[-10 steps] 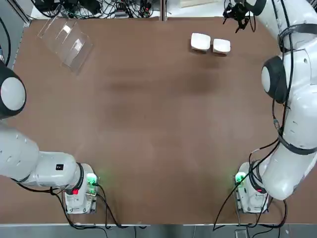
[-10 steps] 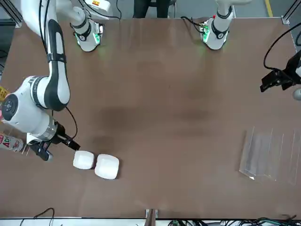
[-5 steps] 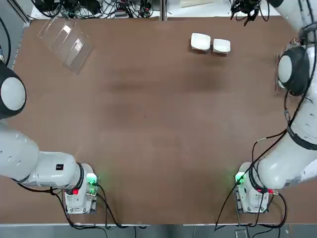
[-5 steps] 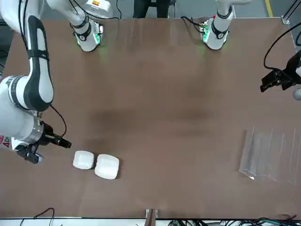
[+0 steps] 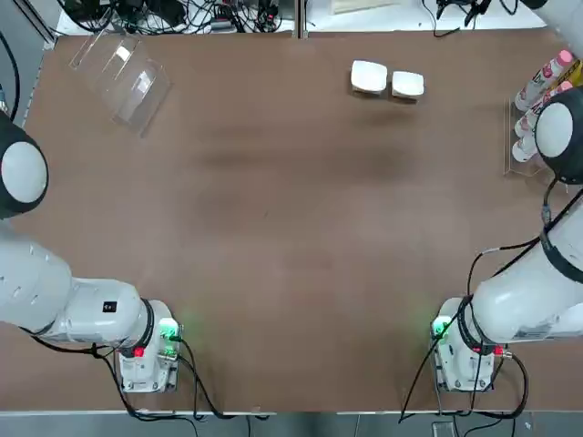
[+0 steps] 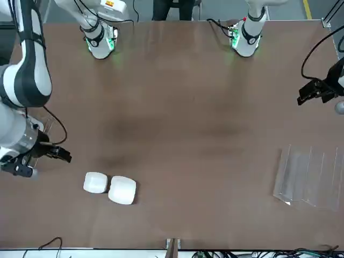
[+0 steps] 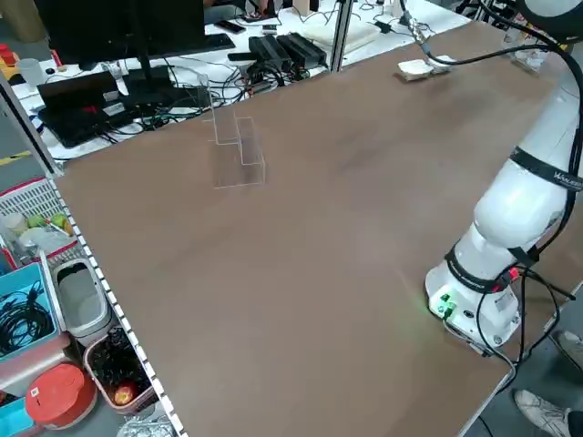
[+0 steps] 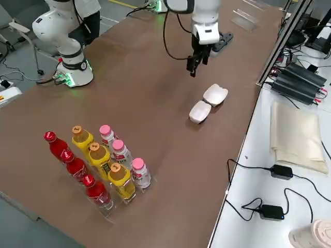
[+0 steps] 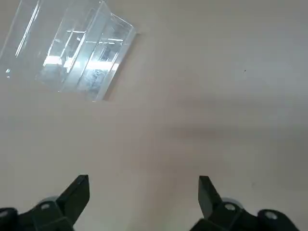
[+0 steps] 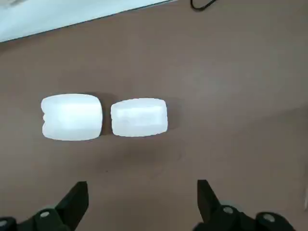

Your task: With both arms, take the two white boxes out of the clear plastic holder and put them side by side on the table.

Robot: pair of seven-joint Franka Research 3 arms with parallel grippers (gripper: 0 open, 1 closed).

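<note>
My right pincer (image 6: 40,161) hangs near the far edge of the table (image 5: 291,237), close to the two white boxes (image 5: 387,82) but not touching them. Its fingers stand wide apart and hold nothing. In the top view that pincer is mostly cut off by the picture's edge, so I cannot see much of it there. My left pincer (image 6: 317,92) hangs off to my left side, wide open too, with nothing in it. From above, much of my left arm runs out of the picture. The two boxes lie side by side on the table, nearly touching, with a thin gap between them. The clear plastic holder (image 5: 120,73) sits well apart from them at the far left corner. It is hard to see because the brown table shows right through it, and only bright glints mark its walls. I can see nothing inside its slots. By my right edge stands a clear rack (image 8: 111,204) holding bottles (image 8: 98,165) in rows: red ones, yellow ones and white ones with pink caps. In the top view only the white bottles and a bit of yellow show.
</note>
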